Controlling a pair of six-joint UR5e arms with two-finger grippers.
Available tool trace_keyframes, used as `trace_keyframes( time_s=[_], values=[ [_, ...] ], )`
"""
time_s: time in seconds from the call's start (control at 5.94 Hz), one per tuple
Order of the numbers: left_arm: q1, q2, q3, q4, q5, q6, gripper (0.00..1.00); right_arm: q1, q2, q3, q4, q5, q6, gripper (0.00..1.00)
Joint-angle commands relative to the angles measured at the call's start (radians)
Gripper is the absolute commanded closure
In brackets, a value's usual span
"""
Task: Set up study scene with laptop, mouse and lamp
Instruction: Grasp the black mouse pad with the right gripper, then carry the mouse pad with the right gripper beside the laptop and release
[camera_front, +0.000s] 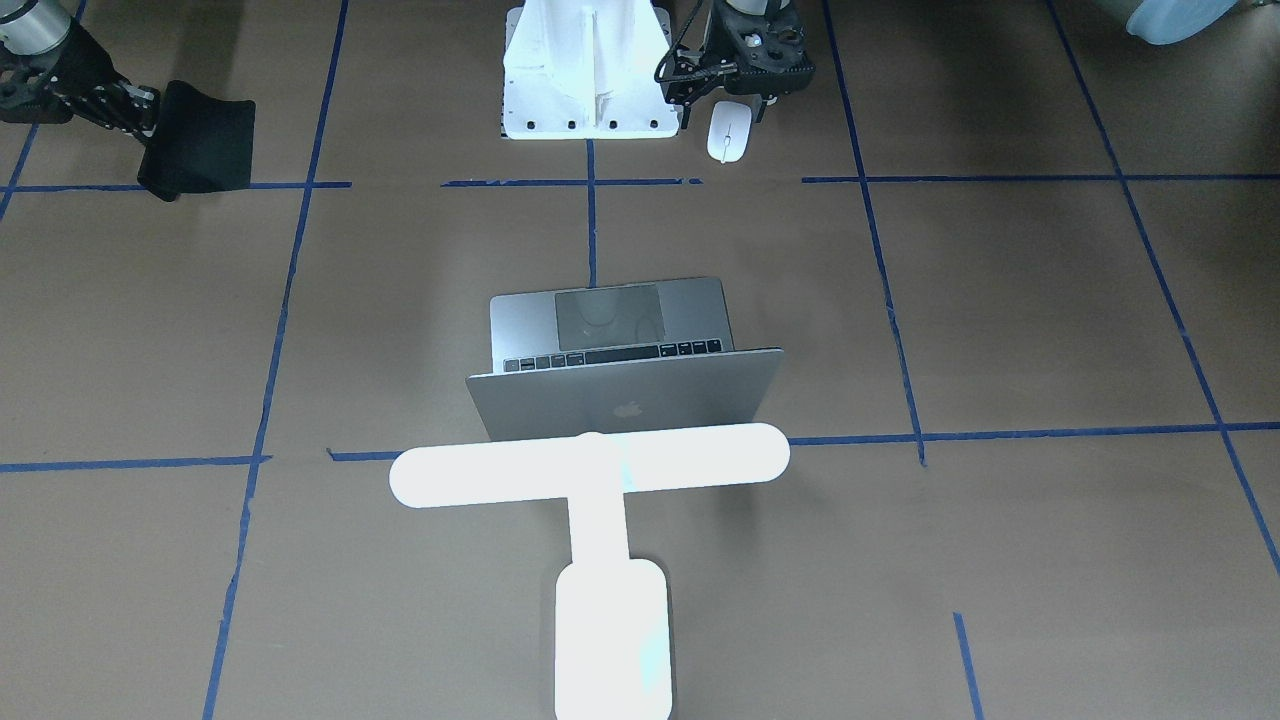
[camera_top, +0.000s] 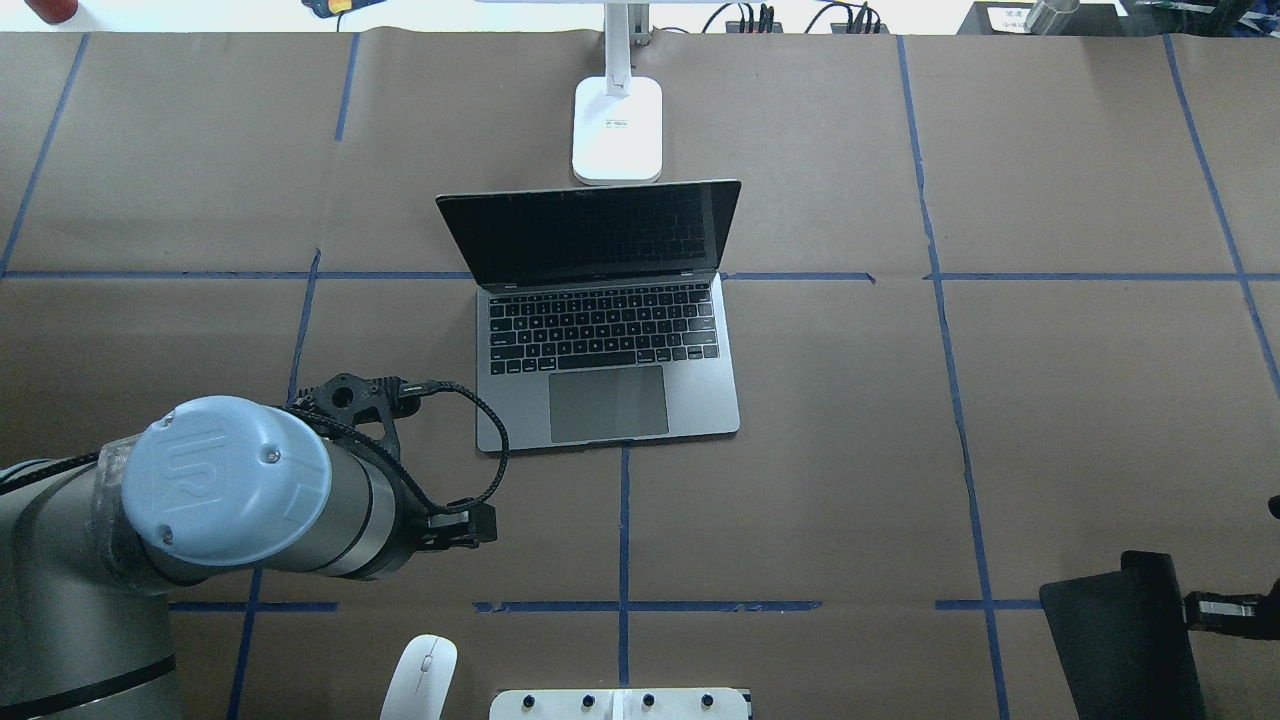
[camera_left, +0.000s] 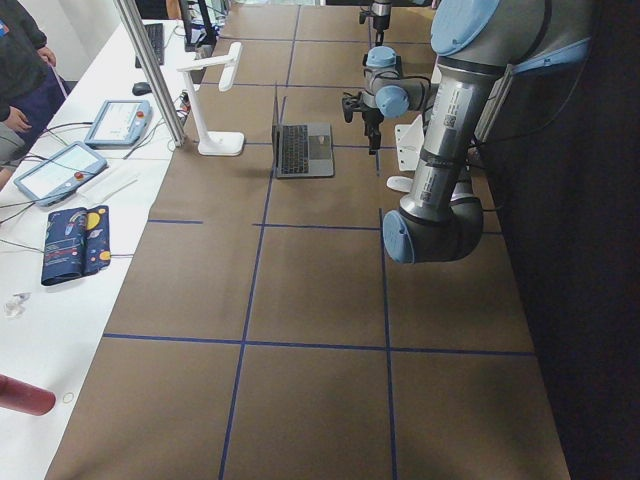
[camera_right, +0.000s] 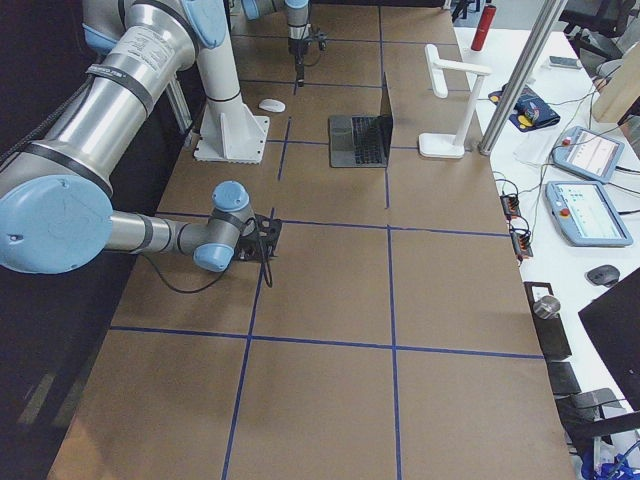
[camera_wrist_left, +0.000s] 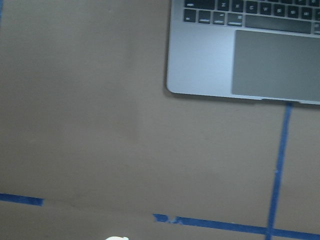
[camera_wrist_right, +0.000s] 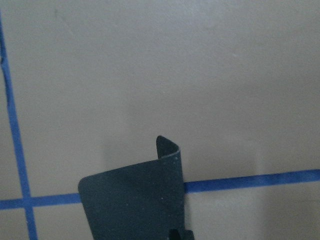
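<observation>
Laptop (camera_top: 610, 330) open at mid-worktop (camera_top: 1080, 420), keyboard and trackpad towards the robot, screen dark, lid tilted back. Lamp (camera_front: 590, 470) not lit. Its base (camera_top: 617, 130) stands on the far side of the lid, near it but apart, with the bar reaching over towards the lid. Mouse (camera_front: 729, 132) lies flat at the robot's edge of the worktop, just beside the white bolted stand (camera_front: 588, 70) on the robot's left. Nothing holds the mouse. Left arm (camera_top: 230, 490) hangs with its wrist pointing down near the mouse, on the laptop side, raised clear of the worktop. Left jaws: wide open. The wrist view shows only the laptop corner and a sliver of mouse. Right arm (camera_front: 60, 75) is low at the robot's right. Right jaws are closed on one edge of a black mat (camera_front: 195, 140). The mat is tilted, one corner curled up. Cannot tell whether the mat touches the worktop.
</observation>
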Motion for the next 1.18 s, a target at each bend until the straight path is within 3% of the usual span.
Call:
trace_keyframes(
  time_s=[0.0,0.34,0.51,1.01],
  values=[
    [0.012,0.030,0.001,-0.011,0.003,0.030,0.00,0.172,0.123,0.003,-0.119,0.106,-0.107,1.00],
    [0.026,0.058,0.000,-0.011,0.009,0.029,0.00,0.327,0.320,0.003,-0.335,0.227,-0.214,1.00],
    [0.026,0.064,-0.002,-0.011,0.009,0.029,0.00,0.337,0.399,-0.003,-0.416,0.226,-0.253,1.00],
    [0.026,0.078,-0.011,-0.011,0.009,0.029,0.00,0.382,0.754,-0.024,-0.824,0.226,-0.371,1.00]
  ],
)
